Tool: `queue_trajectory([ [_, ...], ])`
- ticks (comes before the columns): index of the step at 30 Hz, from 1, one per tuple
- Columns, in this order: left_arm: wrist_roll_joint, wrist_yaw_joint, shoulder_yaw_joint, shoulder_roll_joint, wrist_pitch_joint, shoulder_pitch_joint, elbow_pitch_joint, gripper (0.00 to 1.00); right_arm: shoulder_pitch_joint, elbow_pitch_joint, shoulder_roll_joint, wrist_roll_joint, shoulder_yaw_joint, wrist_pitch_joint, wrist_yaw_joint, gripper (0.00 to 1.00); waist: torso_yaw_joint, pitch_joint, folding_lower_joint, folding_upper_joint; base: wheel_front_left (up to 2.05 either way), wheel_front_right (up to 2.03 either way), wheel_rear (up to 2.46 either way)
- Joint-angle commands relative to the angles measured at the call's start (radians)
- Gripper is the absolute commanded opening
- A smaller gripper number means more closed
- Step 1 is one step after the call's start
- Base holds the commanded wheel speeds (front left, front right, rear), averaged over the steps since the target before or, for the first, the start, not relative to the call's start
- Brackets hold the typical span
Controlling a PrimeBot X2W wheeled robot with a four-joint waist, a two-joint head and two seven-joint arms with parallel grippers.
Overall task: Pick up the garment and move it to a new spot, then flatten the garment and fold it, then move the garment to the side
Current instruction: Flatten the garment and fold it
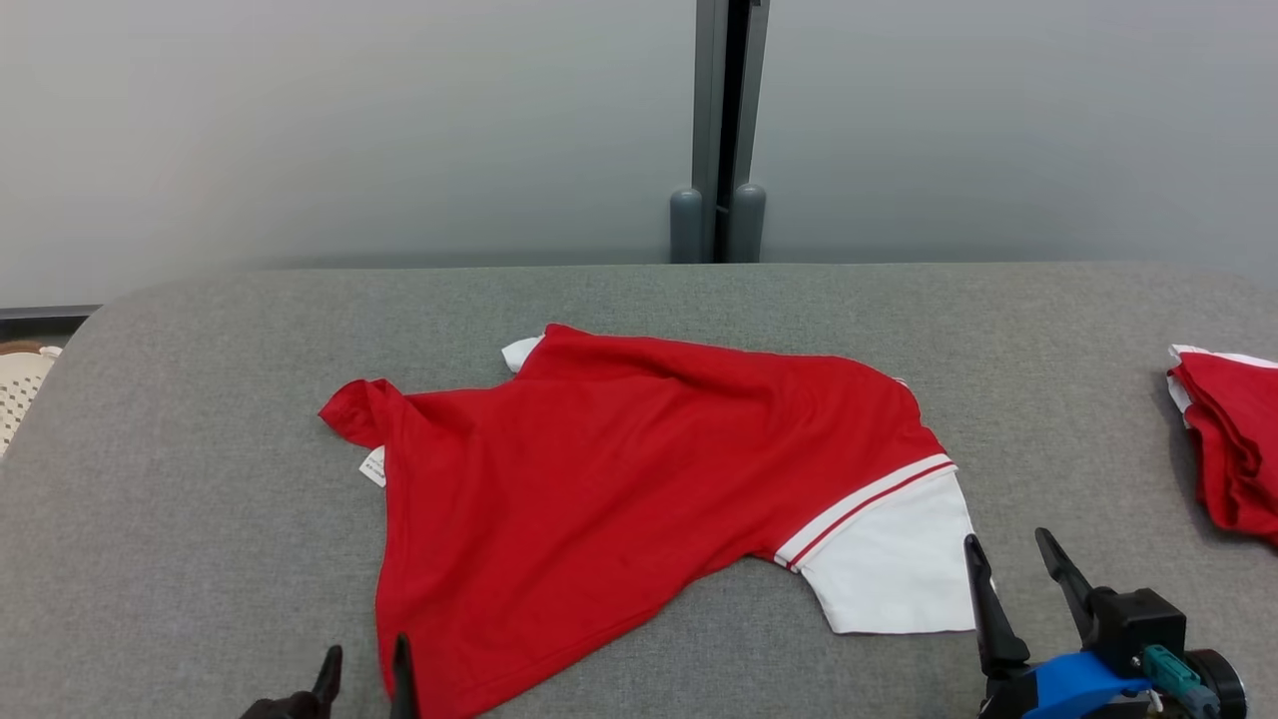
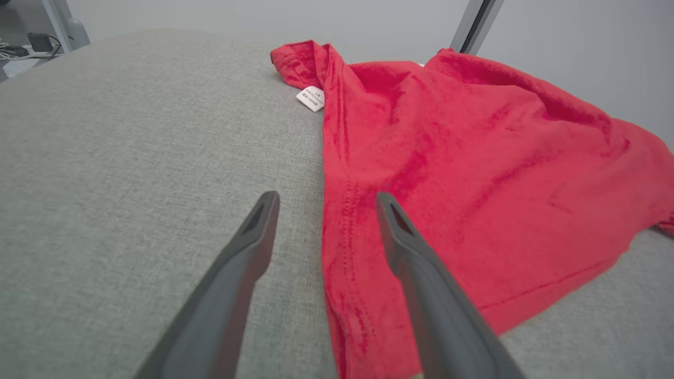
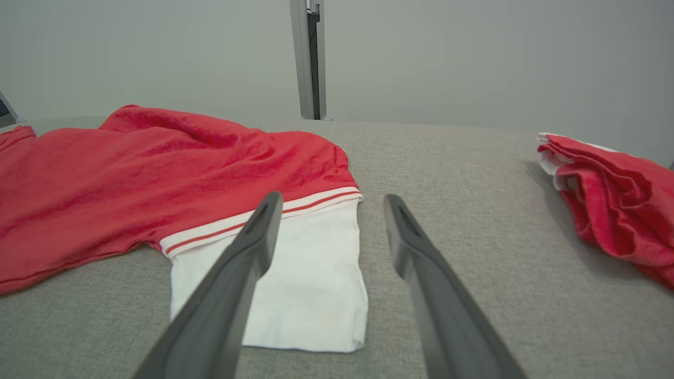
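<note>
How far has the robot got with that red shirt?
Done so far: the shirt lies roughly spread on the table, held by nothing. In hand: flattening, it seems; the left pincer by the bottom edge and the right pincer by the white sleeve are both open and empty. Left: ridges cross the cloth, no fold is made, and it is not yet set aside like the pile at the right.

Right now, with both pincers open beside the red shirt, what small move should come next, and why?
Probably lower the left pincer onto the side edge of the red shirt and close on it. Its open fingers straddle that edge, and the shirt lies rumpled, so it needs pulling flat before folding. The right pincer, open by the white sleeve, could do likewise.
</note>
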Motion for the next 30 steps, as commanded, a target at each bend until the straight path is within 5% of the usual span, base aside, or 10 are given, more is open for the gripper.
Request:
queue_trajectory([
  [1,-0.006,-0.007,-0.013,-0.002,-0.002,0.009,0.007,1.00,0.016,0.002,0.001,0.004,-0.001,0.000,0.000,1.00,0.002,0.000,-0.0001,0.0000,0.00,0.00,0.00],
  [10,-0.068,-0.008,-0.104,-0.002,-0.001,-0.018,0.152,1.00,0.013,0.021,0.001,-0.003,0.012,0.000,0.000,1.00,-0.002,0.001,-0.0001,0.0000,0.00,0.00,0.00],
  [20,-0.057,-0.004,-0.110,-0.001,-0.001,-0.022,0.118,1.00,0.017,0.046,0.001,-0.015,0.016,0.000,0.000,1.00,-0.005,-0.001,-0.0001,0.0000,0.00,0.00,0.00],
  [22,-0.051,0.001,-0.105,-0.001,-0.001,-0.016,0.100,0.90,0.017,0.055,0.001,-0.017,0.013,0.000,0.000,1.00,-0.004,-0.001,-0.0001,0.0000,0.00,0.00,0.00],
  [27,-0.050,0.011,-0.109,-0.001,-0.001,-0.003,0.077,0.89,0.014,0.081,0.001,-0.019,0.011,0.000,0.000,1.00,-0.002,0.001,-0.0001,0.0000,0.00,0.00,0.00],
  [28,-0.058,0.014,-0.115,-0.001,-0.001,0.000,0.077,0.65,0.014,0.093,0.001,-0.020,0.008,0.000,0.000,1.00,0.001,0.002,-0.0001,0.0000,0.00,0.00,0.00],
  [29,-0.061,0.016,-0.118,-0.001,-0.001,0.001,0.082,0.64,0.014,0.097,0.001,-0.020,0.006,0.000,0.000,1.00,0.004,0.002,-0.0001,0.0000,0.00,0.00,0.00],
  [30,-0.066,0.016,-0.122,-0.001,-0.001,0.002,0.091,0.77,0.014,0.101,0.001,-0.021,0.004,0.000,0.000,1.00,0.006,0.002,-0.0001,0.0000,0.00,0.00,0.00],
])
